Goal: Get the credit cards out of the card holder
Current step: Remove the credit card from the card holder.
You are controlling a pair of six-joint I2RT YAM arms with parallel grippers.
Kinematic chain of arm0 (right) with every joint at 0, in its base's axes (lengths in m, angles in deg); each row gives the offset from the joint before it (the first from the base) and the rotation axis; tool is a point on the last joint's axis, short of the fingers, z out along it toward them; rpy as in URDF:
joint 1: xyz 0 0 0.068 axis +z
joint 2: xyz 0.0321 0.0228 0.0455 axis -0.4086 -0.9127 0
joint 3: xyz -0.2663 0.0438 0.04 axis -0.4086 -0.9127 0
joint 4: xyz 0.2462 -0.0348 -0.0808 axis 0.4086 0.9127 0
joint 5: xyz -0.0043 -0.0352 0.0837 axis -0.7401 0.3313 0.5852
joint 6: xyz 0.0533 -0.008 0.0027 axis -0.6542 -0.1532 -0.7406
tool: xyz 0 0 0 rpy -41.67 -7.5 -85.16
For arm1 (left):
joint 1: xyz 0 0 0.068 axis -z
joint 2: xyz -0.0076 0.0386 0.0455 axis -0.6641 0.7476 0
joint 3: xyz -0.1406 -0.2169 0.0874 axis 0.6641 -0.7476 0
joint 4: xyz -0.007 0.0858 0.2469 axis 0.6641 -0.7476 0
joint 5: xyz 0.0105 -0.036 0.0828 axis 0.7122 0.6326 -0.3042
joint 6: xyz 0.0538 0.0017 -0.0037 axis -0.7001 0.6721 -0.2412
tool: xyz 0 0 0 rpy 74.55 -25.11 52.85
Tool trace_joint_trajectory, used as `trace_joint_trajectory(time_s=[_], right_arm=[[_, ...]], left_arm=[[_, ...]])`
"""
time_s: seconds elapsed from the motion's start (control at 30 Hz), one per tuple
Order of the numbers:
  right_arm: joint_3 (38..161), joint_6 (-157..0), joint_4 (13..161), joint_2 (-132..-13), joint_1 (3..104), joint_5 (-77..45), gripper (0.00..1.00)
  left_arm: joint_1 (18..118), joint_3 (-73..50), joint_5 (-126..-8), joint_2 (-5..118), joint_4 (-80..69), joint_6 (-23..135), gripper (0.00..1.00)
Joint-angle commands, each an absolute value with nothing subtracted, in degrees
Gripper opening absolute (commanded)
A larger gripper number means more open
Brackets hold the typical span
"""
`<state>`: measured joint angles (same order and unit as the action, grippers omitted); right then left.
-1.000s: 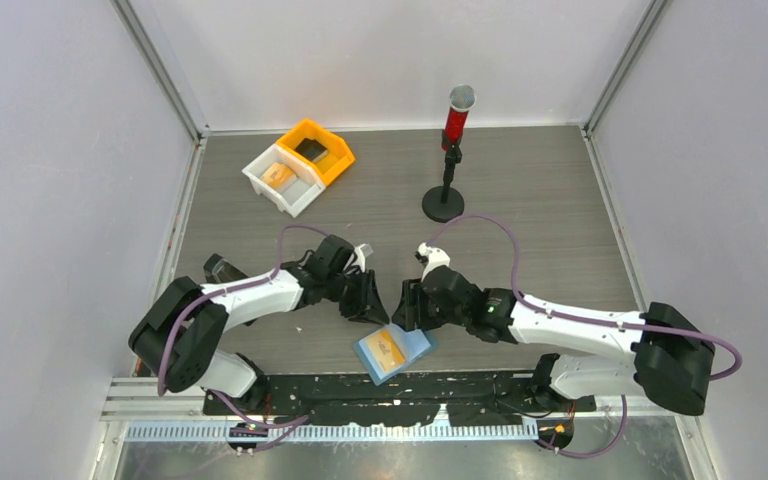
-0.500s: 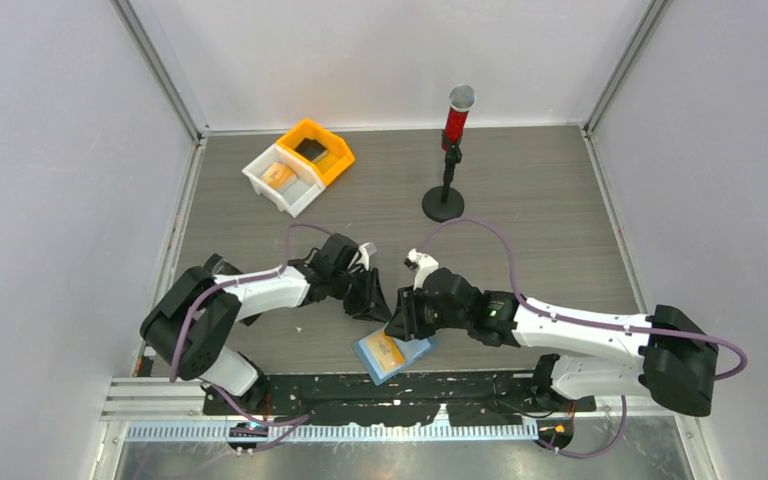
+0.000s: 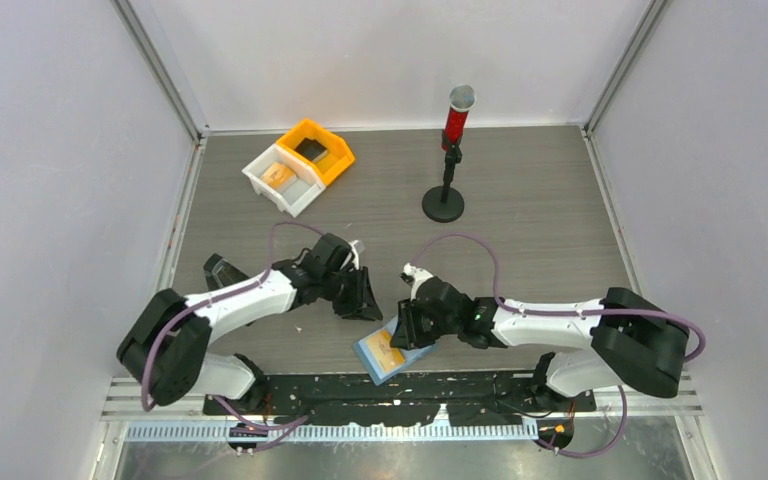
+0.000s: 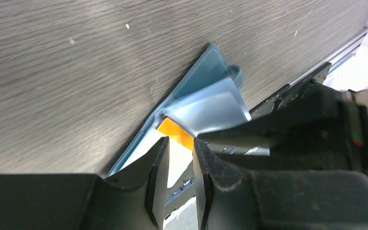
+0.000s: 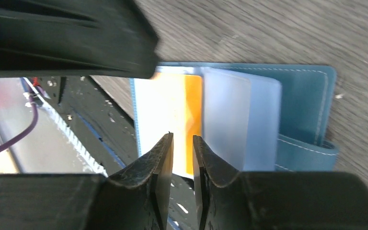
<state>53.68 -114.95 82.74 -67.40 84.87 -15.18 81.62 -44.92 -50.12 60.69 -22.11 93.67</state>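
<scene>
Card holder open at the surface's near edge, my left end effector and right end effector nearly together at its orange credit card, grip unclear.

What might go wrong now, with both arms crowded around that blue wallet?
The wallet lies right at the table's near edge, seemingly partly over it, so a tug might drag it off. The orange card sits against a clear sleeve; the right arm's narrow jaws may pinch the sleeve too. The left arm and right arm are very close and could bump.
</scene>
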Motion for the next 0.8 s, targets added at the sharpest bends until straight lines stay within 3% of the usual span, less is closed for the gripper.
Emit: trace_joint_trajectory(time_s=[0.0,0.27,0.77], right_arm=[[51.9,-113.6,77.5,-68.5,83.2,-13.3,0.28],[49.9,-114.4,73.2,-71.3,82.1,-11.2,0.28],[47.5,-116.1,69.2,-72.9,81.5,-9.3,0.31]], left_arm=[[81.7,-44.0,-57.2,53.4,-31.5,93.2,0.28],[82.2,-53.3,-54.2,46.2,-26.6,97.8,0.28],[84.0,-60.7,-52.1,52.9,-14.0,101.7,0.29]])
